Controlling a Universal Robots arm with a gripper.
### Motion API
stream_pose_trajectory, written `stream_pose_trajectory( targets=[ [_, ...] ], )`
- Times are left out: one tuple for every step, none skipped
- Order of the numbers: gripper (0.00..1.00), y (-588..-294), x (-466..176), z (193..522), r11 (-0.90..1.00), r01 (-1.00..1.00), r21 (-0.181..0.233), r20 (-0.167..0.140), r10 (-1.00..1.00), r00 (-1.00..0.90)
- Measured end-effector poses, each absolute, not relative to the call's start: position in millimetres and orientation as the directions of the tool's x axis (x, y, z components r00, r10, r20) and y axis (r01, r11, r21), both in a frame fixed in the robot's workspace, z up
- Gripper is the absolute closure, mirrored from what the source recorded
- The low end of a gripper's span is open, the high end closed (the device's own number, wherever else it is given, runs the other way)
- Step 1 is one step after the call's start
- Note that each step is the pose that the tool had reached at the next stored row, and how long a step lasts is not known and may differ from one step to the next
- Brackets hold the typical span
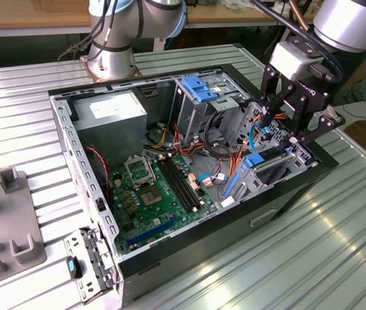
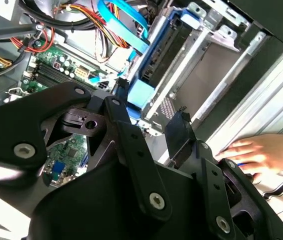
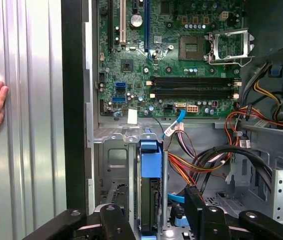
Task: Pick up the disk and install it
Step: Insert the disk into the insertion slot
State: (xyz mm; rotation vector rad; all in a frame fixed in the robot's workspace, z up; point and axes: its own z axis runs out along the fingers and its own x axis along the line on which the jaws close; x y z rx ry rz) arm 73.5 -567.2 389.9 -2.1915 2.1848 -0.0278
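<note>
The disk (image 3: 150, 202) is a dark drive with a bright blue carrier end. It stands on edge in the metal drive cage (image 3: 112, 165) at the case's front corner. In the exterior view the disk (image 1: 268, 169) lies low in that cage, on the exterior view's right. My gripper (image 1: 281, 129) hangs just above it. In both wrist views the black fingers (image 3: 195, 207) stand apart on either side of the disk (image 2: 157, 55) without touching it. The gripper (image 3: 154, 220) is open and holds nothing; its other finger (image 2: 126, 127) is also clear of the drive.
The open computer case (image 1: 189, 248) lies on a ribbed metal table (image 1: 338, 245), with the motherboard (image 1: 157, 194), power supply (image 1: 108, 113) and loose cables (image 3: 216, 160) inside. A person's hand (image 2: 254, 155) rests on the table beside the case. A grey fixture (image 1: 5, 219) sits at the exterior view's left.
</note>
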Motion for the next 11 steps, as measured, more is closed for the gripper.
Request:
stream_pose_trajectory(
  targets=[
    [0.44,-566,74,390,-0.003,-0.999,-0.046,-0.021,-1.0,0.004],
    [0.44,-566,74,390,-0.003,-0.999,-0.046,-0.02,-1.0,0.004],
    [0.44,-565,75,389,-0.003,-0.999,-0.046,-0.02,-1.0,0.004],
    [0.44,-565,76,388,-0.003,-0.999,-0.046,-0.02,-1.0,0.004],
    [0.44,-564,77,388,-0.003,-0.999,-0.046,-0.02,-1.0,0.004],
    [0.44,-563,78,387,-0.003,-0.999,-0.046,-0.02,-1.0,0.003],
    [0.44,-563,79,386,-0.002,-0.999,-0.046,-0.02,-1.0,0.003],
    [0.44,-562,80,386,-0.002,-0.999,-0.046,-0.02,-1.0,0.003],
    [0.44,-562,81,385,-0.002,-0.999,-0.046,-0.02,-1.0,0.003],
    [0.44,-562,81,384,-0.002,-0.999,-0.046,-0.02,-1.0,0.003],
    [0.44,-562,84,384,-0.001,-0.999,-0.046,-0.02,-1.0,0.002]
  ],
)
